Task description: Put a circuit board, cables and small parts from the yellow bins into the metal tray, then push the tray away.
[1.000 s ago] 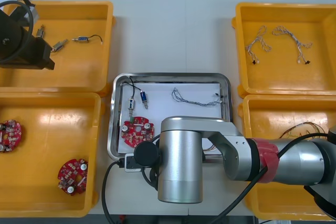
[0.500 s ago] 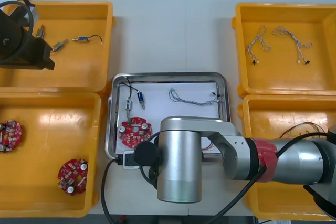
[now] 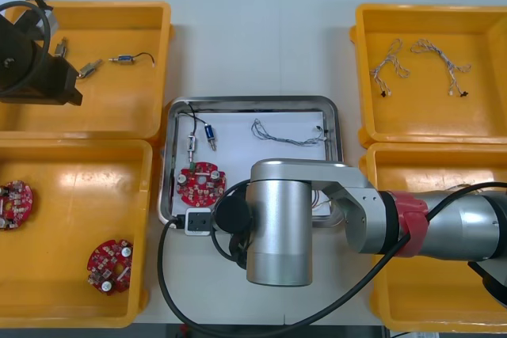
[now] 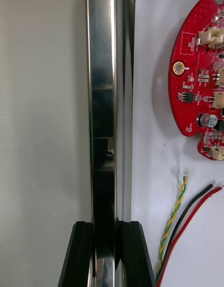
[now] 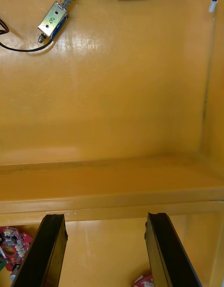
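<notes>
The metal tray (image 3: 253, 101) lies between the yellow bins, white inside. It holds a round red circuit board (image 3: 200, 183), a small metal part (image 3: 202, 134) with a black cable, and a twisted blue and white cable (image 3: 289, 134). My right arm (image 3: 281, 227) covers the tray's near edge. In the right wrist view my right gripper (image 4: 106, 254) is shut on the tray's rim (image 4: 105, 104), with the circuit board (image 4: 198, 81) and green and yellow, black and red wires lying inside beside it. My left gripper (image 5: 106, 249) hangs open over the left bins' shared wall (image 5: 112, 189), parked at far left (image 3: 55, 89).
The far left bin (image 3: 150, 17) holds small metal parts (image 3: 123, 59). Two circuit boards (image 3: 109, 264) lie in the near left bin. The far right bin (image 3: 364, 21) holds blue and white cables (image 3: 420, 61). The near right bin (image 3: 412, 164), holding cables (image 3: 459, 193), is partly under my right arm.
The tray has slid away from me toward the table's far edge and slightly left, with my right arm following it. The left arm has not moved.
</notes>
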`<control>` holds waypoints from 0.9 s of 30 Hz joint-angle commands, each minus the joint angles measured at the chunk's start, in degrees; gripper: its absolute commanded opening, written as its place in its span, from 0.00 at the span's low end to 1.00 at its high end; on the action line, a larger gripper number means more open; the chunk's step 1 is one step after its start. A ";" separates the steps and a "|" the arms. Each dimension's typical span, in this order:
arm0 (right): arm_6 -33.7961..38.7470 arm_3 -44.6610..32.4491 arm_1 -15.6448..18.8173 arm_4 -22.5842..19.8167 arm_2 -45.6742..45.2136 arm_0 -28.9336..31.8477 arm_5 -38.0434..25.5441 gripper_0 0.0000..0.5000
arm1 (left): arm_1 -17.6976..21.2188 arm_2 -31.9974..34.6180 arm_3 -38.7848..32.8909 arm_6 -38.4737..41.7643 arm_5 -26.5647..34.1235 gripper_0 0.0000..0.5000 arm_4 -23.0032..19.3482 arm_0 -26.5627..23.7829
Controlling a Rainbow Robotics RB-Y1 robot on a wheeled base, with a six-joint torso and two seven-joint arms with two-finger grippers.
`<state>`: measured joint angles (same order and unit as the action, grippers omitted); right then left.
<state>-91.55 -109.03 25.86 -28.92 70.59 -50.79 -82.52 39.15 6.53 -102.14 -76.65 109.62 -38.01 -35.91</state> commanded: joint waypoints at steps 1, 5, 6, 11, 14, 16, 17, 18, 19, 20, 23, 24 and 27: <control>2.61 -0.75 1.57 -0.61 0.78 -2.73 0.69 0.00 | 2.60 1.74 -1.66 -7.11 0.38 1.00 0.57 0.67; 3.05 -0.57 2.27 -0.52 0.34 -3.96 0.87 0.00 | 2.60 1.74 -1.66 -7.11 0.38 1.00 0.57 0.67; 3.14 -0.31 2.44 -0.52 0.25 -4.32 1.31 0.00 | 2.60 1.74 -1.66 -7.11 0.38 1.00 0.57 0.67; 3.22 2.33 2.53 -0.52 -0.10 -5.11 4.12 0.00 | 2.60 1.74 -1.66 -7.11 0.38 1.00 0.57 0.67; 3.14 4.26 2.44 -0.52 -0.10 -5.90 6.50 0.00 | 2.60 1.74 -1.66 -7.11 0.38 1.00 0.57 0.67; 2.96 5.67 2.53 -0.52 -0.10 -6.51 7.90 0.00 | 2.60 1.74 -1.66 -7.11 0.38 1.00 0.57 0.67; 2.87 6.02 2.53 -0.52 -0.10 -6.60 8.25 0.00 | 2.60 1.74 -1.66 -7.11 0.38 1.00 0.57 0.67; 2.87 6.54 2.53 -0.43 -0.10 -6.86 8.78 0.00 | 2.60 1.74 -1.66 -7.11 0.38 1.00 0.57 0.67; 2.79 6.98 2.53 -0.35 -0.19 -7.13 9.31 0.00 | 2.60 1.74 -1.66 -7.11 0.38 1.00 0.57 0.67; 2.79 6.98 2.53 -0.35 -0.19 -7.13 9.31 0.00 | 2.60 1.74 -1.66 -7.11 0.38 1.00 0.57 0.67; 2.70 8.30 2.53 -0.17 -0.19 -8.18 10.36 0.00 | 2.60 1.74 -1.66 -7.11 0.38 1.00 0.57 0.67; 2.70 8.74 2.53 -0.17 -0.10 -8.45 10.71 0.00 | 2.60 1.74 -1.66 -7.11 0.38 1.00 0.57 0.67; 2.61 9.88 2.44 -0.17 -0.10 -9.24 11.68 0.00 | 2.60 1.74 -1.66 -7.11 0.38 1.00 0.57 0.67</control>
<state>-90.25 -100.79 27.53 -28.96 70.58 -57.78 -71.86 39.15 6.53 -102.14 -76.67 109.62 -38.00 -35.88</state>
